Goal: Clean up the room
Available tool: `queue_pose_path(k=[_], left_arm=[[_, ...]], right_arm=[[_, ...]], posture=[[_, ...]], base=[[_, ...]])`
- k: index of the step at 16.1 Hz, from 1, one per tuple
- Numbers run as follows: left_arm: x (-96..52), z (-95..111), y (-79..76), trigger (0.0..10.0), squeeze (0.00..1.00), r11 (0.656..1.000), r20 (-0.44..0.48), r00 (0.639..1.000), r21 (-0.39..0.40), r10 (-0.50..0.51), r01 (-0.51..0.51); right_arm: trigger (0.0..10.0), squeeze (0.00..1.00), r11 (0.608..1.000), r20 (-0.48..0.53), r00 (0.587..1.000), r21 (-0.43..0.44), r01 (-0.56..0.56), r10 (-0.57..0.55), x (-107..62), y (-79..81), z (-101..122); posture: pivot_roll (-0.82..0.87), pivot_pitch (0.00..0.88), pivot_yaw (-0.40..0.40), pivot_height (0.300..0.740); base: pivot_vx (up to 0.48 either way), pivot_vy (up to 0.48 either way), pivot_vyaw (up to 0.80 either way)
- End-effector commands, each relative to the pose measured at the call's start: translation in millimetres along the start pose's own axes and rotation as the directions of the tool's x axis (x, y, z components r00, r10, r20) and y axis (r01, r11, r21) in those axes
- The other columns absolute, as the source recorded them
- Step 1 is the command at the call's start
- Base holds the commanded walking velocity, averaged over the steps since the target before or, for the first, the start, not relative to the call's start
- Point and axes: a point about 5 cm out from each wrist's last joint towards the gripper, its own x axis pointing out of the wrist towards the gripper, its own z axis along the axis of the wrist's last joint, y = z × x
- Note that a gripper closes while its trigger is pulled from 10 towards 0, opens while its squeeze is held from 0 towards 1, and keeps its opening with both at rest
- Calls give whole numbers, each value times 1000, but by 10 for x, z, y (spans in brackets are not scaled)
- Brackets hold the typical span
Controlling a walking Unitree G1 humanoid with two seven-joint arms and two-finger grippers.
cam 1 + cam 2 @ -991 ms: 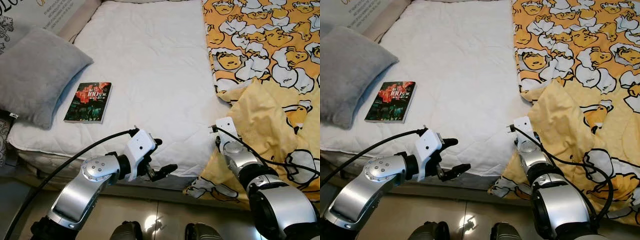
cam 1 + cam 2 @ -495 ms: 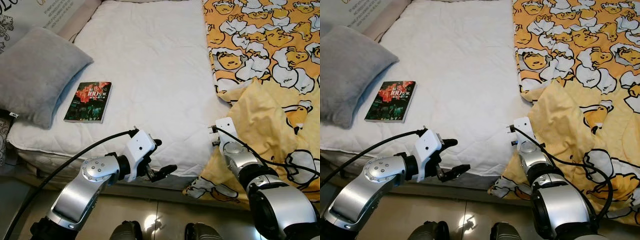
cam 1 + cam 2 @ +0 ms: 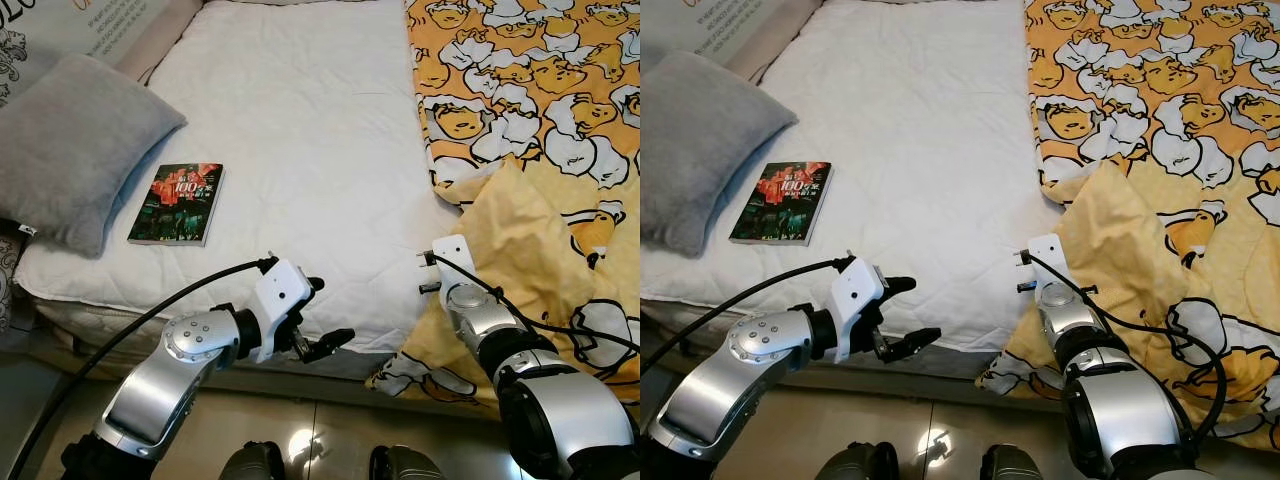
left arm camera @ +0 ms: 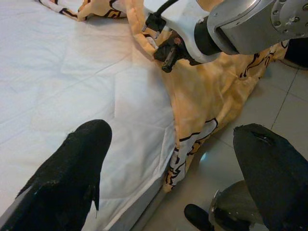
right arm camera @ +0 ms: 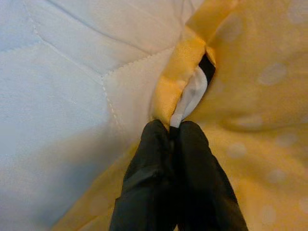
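Grey pillow (image 3: pixel 75 145) and book (image 3: pixel 178 204) sit on the mattress's (image 3: pixel 300 150) left side, untouched. Left gripper (image 3: pixel 318 318) hangs spread and empty off the bed's front edge. Right gripper (image 5: pixel 175 139) pinches the yellow duvet's (image 3: pixel 540 120) edge at the near corner. Thin fold only; a hard pull likely slips it free.
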Motion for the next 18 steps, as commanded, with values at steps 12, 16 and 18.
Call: queue_pose_path(k=[12,16,18], left_arm=[[28,35,-45,10000,0,1000,24,1000,1,-7,7],[35,42,-57,10000,0,1000,27,1000,4,-14,13],[37,41,-60,10000,0,1000,26,1000,4,-14,14]], right_arm=[[0,0,998,-79,995,-4,-66,66,-199,-109,-610],[0,0,969,-198,951,-19,-245,236,-384,-147,-721],[0,0,949,-251,921,-32,-314,297,-486,-167,-733]], posture=[[-41,126,19,740],[-45,128,16,740],[-47,126,16,740]], base=[[0,0,0],[0,0,0],[0,0,0]])
